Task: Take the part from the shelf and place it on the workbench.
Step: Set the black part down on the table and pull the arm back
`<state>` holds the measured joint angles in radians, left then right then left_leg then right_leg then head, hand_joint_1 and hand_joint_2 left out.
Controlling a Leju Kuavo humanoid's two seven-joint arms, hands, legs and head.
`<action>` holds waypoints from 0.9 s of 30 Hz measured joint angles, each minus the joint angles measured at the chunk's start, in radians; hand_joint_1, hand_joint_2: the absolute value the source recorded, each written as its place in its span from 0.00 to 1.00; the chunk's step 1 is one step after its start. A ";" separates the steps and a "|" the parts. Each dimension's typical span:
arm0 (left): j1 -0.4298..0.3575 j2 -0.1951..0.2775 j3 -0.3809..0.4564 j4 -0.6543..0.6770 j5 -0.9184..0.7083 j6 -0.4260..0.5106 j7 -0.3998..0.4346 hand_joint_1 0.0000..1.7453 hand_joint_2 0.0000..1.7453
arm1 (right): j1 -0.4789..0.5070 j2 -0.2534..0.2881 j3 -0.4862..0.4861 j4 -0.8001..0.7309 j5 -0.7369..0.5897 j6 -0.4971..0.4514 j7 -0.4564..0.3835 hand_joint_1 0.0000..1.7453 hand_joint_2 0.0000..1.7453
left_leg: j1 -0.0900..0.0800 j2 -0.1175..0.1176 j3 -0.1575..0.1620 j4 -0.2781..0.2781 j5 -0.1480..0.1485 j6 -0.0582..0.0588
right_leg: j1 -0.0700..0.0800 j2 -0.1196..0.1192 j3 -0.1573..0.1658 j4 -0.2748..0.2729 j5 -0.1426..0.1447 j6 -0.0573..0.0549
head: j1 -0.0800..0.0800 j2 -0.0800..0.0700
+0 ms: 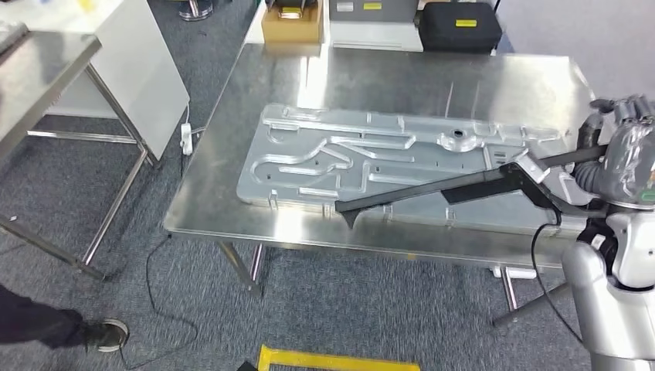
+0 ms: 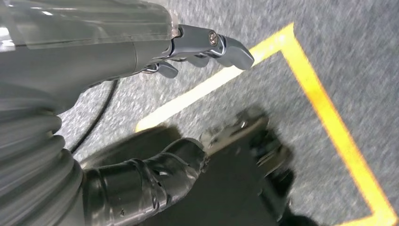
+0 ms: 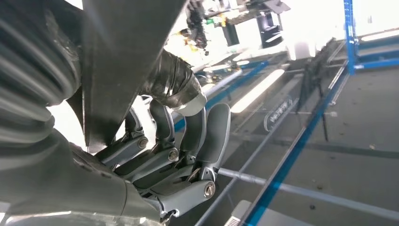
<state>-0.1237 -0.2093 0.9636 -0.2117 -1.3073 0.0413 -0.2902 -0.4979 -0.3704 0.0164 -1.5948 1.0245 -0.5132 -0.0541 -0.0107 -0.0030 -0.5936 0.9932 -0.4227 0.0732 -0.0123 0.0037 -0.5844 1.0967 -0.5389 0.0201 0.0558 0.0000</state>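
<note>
Over the workbench's (image 1: 402,85) right edge, the right hand (image 1: 629,151) is gripping a long black part (image 1: 432,192), its fingers (image 3: 188,141) curling around the dark bar, which is stretching out above the silver moulded panel (image 1: 371,158) lying across the tabletop toward its front edge. Beside the yellow floor tape (image 2: 324,108), the left hand (image 2: 197,52) is hanging with fingers apart, holding nothing.

The head view looks down from high onto the shiny steel workbench (image 1: 432,85) ahead and the grey carpet floor (image 1: 93,201) on its near side. The left wrist view faces that carpet close up; the right wrist view sits tight behind curled fingers, tilted upward.
</note>
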 joint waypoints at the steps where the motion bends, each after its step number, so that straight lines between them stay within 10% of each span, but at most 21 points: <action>1: -0.001 0.000 0.000 0.000 0.000 0.000 0.000 0.00 1.00 | 0.000 0.000 0.000 0.000 0.000 0.000 0.000 1.00 1.00 | 0.000 0.000 0.007 -0.005 -0.001 0.000 | -0.002 0.000 -0.031 0.054 -0.021 0.003 | 0.000 0.000; 4: 0.000 -0.001 -0.001 0.000 0.001 0.000 0.000 0.00 1.00 | 0.007 0.000 0.000 0.003 -0.001 -0.001 0.001 1.00 1.00 | 0.001 0.000 0.018 -0.001 -0.016 -0.002 | -0.009 -0.001 -0.129 0.192 -0.046 0.016 | 0.000 0.000; 8: 0.002 -0.002 -0.003 0.000 0.003 0.000 0.002 0.00 1.00 | 0.011 0.000 0.000 0.006 -0.004 -0.002 0.002 1.00 1.00 | 0.004 -0.002 0.033 0.030 -0.054 -0.019 | -0.019 -0.003 -0.077 0.021 0.087 0.029 | 0.001 0.000; 14: 0.000 -0.001 -0.008 0.000 0.004 0.001 0.004 0.00 1.00 | 0.017 -0.001 -0.001 0.010 -0.008 -0.006 0.006 1.00 1.00 | 0.001 -0.003 0.020 0.069 -0.091 -0.045 | -0.018 0.000 -0.052 -0.032 0.083 -0.009 | -0.002 0.000; 18: 0.000 -0.001 -0.009 0.000 0.004 0.001 0.004 0.00 1.00 | 0.016 -0.001 -0.001 0.010 -0.008 -0.006 0.006 1.00 1.00 | 0.010 -0.002 -0.097 0.289 -0.178 -0.061 | -0.018 -0.003 -0.038 -0.035 0.071 -0.024 | -0.004 0.000; 20: 0.002 -0.001 -0.009 0.000 0.004 0.001 0.004 0.00 1.00 | 0.017 -0.001 -0.001 0.010 -0.008 -0.006 0.006 1.00 1.00 | 0.012 -0.002 -0.132 0.323 -0.158 -0.062 | -0.018 -0.003 -0.031 -0.035 0.065 -0.023 | -0.004 0.000; 24: 0.002 -0.001 -0.009 0.000 0.005 0.003 0.004 0.00 1.00 | 0.014 0.000 -0.001 0.012 -0.009 -0.006 0.007 1.00 1.00 | 0.008 -0.003 -0.049 0.095 -0.022 -0.045 | -0.017 0.000 -0.011 -0.037 0.051 -0.013 | -0.004 0.000; 27: 0.000 -0.001 -0.009 0.000 0.006 0.003 0.004 0.00 1.00 | 0.014 0.000 -0.001 0.016 -0.011 -0.007 0.007 1.00 1.00 | 0.002 -0.004 -0.029 0.049 -0.024 -0.038 | -0.016 0.001 -0.008 -0.046 0.051 0.005 | -0.006 0.000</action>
<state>-0.1235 -0.2099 0.9542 -0.2117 -1.3018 0.0446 -0.2863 -0.4839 -0.3701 0.0156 -1.5785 1.0136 -0.5205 -0.0468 -0.0086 -0.0070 -0.6222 1.0424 -0.4463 0.0350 -0.0281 0.0043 -0.5926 1.0504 -0.4875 0.0249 0.0503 0.0000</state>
